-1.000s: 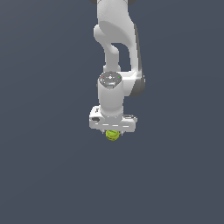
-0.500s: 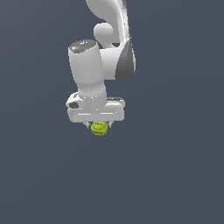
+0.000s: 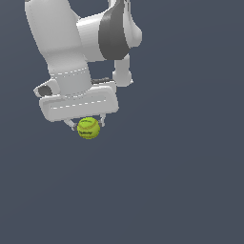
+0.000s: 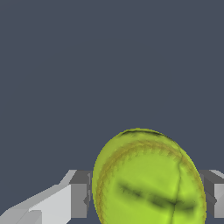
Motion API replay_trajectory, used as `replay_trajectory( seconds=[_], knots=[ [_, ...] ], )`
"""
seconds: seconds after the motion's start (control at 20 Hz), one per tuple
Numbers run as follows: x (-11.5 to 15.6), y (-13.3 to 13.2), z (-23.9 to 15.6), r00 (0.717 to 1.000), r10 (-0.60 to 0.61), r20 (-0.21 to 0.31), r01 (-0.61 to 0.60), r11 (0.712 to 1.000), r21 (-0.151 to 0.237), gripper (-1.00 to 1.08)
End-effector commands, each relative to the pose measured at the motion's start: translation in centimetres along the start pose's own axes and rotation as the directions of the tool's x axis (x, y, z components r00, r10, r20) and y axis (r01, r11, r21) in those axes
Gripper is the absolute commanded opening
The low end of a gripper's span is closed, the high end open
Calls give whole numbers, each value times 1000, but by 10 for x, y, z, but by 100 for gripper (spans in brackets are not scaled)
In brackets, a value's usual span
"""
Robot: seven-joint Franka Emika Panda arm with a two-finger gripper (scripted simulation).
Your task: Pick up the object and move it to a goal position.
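Note:
The object is a small yellow-green ball (image 3: 88, 128) with thin dark seam lines. It hangs under the white hand of the arm, and my gripper (image 3: 87, 125) is shut on it, one finger on each side. The ball is narrower than the hand above it. In the wrist view the ball (image 4: 148, 179) fills the space between the two grey pads (image 4: 81, 192), which press on its sides. Ball and hand are up in the air, off any surface.
Only a flat dark grey-blue background shows around the arm (image 3: 76, 43). No other objects, containers or edges are in view.
The arm has carried the ball toward the exterior view's left and nearer the camera, so hand and ball look larger. The ball stays held between the fingers.

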State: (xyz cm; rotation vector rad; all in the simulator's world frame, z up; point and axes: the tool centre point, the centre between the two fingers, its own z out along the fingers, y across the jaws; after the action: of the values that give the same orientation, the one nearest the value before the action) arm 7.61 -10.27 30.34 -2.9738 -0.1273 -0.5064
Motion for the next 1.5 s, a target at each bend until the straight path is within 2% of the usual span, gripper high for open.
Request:
replay_trajectory(
  seconds=[0.0,0.75,1.1,1.45],
  knots=[
    [10,11,-24,999,-28,-31,28,999,15,-100],
    [61,78,-154,967,-163,-197,183,979,86,-100],
    [72,96,-186,953,-190,-237,219,970,101,-100],
    [77,103,-199,947,-200,-253,233,967,107,-100]
  ],
)
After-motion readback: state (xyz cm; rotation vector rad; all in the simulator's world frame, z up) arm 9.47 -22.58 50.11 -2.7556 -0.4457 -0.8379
